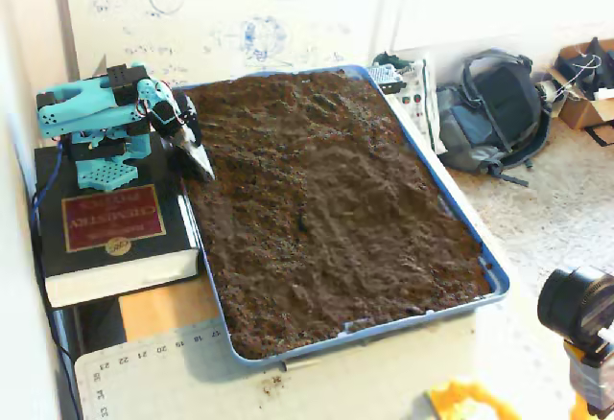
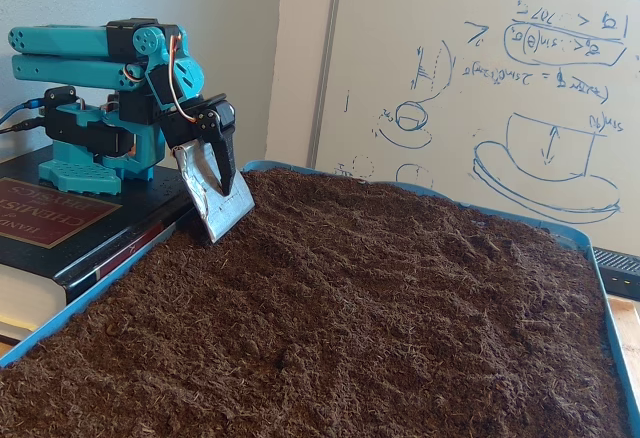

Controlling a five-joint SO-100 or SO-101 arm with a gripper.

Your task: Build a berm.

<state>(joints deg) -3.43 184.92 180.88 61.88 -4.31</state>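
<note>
A blue tray [image 1: 451, 211] is filled with dark brown crumbly soil [image 1: 326, 199]. The soil is lumpy but roughly level; no long raised berm shows in either fixed view. The teal arm [image 1: 96, 104] is folded back at the tray's left edge. Its gripper [image 1: 199, 163] carries a silver scoop blade [image 2: 212, 198], and the black finger [image 2: 226, 148] lies against that blade, so the jaws are shut. The blade tip rests at the soil's edge in the tray's far-left corner [image 2: 228, 208]. The soil [image 2: 380, 308] and tray rim [image 2: 560, 224] also show in the low fixed view.
The arm's base stands on a thick black book [image 1: 106, 233] left of the tray. A whiteboard [image 2: 480, 78] stands behind the tray. A grey backpack [image 1: 499, 104] lies to the right, and a camera [image 1: 580, 310] is at the lower right. A ruled mat [image 1: 144, 367] lies in front.
</note>
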